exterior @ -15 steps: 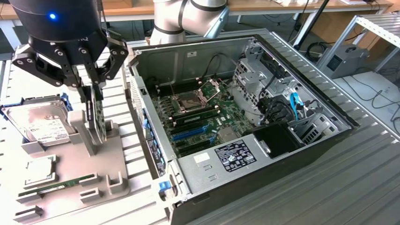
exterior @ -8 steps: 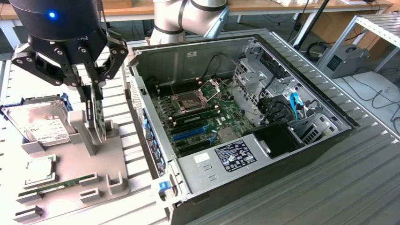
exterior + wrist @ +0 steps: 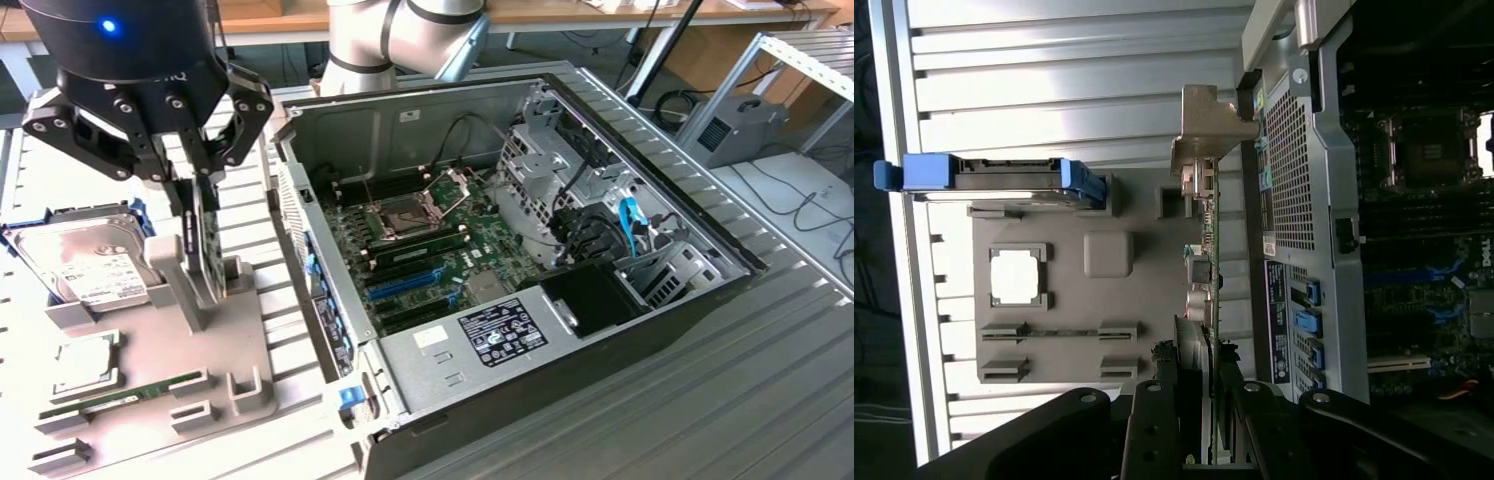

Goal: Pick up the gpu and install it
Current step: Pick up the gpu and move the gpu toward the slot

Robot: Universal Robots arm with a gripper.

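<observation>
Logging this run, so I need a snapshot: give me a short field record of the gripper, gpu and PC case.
gripper: closed on the gpu, over the gray tray
gpu: upright on edge, not yet clear of the tray
PC case: side open, motherboard exposed, gpu not installed
also on tray: hard drive, RAM stick

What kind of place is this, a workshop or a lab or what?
Most likely a robotics lab set up for computer assembly. You can see a robot arm, an open PC case on a ribbed metal table, and a grey fixture tray holding parts such as a hard drive.
</observation>
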